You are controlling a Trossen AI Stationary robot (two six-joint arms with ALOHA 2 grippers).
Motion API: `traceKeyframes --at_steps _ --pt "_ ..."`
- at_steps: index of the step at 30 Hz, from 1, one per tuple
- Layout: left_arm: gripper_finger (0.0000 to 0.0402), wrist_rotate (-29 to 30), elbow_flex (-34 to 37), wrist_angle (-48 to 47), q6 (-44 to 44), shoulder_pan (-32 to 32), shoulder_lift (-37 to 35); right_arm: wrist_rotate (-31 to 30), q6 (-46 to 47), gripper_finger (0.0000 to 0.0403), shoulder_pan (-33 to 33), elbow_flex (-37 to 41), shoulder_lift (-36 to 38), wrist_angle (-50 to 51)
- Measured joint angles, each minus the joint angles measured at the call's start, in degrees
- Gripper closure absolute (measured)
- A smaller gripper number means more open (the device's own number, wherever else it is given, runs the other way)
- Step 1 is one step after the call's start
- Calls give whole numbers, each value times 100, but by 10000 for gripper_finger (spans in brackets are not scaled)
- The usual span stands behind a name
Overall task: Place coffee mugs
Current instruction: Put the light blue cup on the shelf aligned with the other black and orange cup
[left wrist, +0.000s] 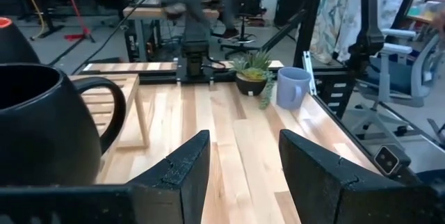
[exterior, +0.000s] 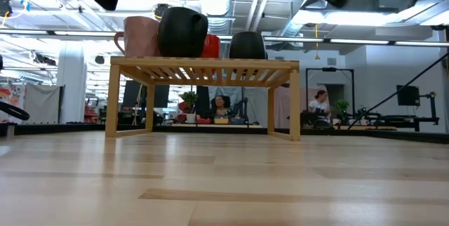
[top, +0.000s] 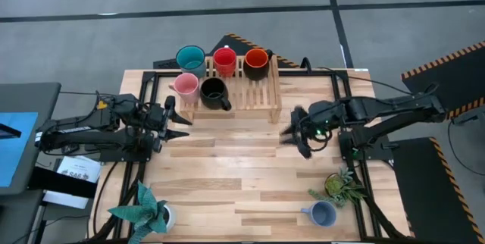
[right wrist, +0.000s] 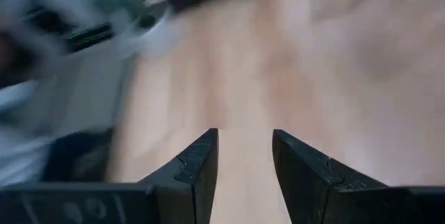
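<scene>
Five mugs stand on a slatted wooden rack (top: pixel 267 98) at the table's far middle. Teal (top: pixel 191 59), red (top: pixel 224 60) and orange-and-dark (top: pixel 256 61) are in the back row. Pink (top: pixel 186 86) and black (top: pixel 213 92) are in front. The pale blue mug (top: pixel 323 214) stands on the table near the near right corner. My left gripper (top: pixel 179 120) is open, just left of the rack beside the black mug (left wrist: pixel 42 126). My right gripper (top: pixel 292 133) is open over bare table right of the rack. It touches nothing.
A small potted plant (top: pixel 341 186) stands just beyond the pale blue mug, and a second plant (top: pixel 144 210) is at the near left corner. Bare wood lies between the rack and the near edge. People sit in the room behind the table (exterior: pixel 219 105).
</scene>
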State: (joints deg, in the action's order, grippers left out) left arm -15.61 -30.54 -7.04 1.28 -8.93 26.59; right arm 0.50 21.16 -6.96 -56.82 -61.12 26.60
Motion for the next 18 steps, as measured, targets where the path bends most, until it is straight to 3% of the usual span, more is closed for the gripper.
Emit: traceKeyframes --at_steps 2,4,9,14,18 --pt "243 6 -1 -9 0 0 1 733 661 239 -195 -3 -41 464" --pt "243 6 -1 -10 0 0 0 1034 1324 239 -544 -3 -125 1140" --pt "243 9 -1 -77 -23 0 0 693 2940 239 -1903 2 -545 2150" --pt "243 25 -1 -131 -105 0 0 665 3983 239 -3020 -2 -1004 1902" --pt "243 63 -1 -132 -105 0 0 552 4455 239 -3545 -1 -1273 1827"
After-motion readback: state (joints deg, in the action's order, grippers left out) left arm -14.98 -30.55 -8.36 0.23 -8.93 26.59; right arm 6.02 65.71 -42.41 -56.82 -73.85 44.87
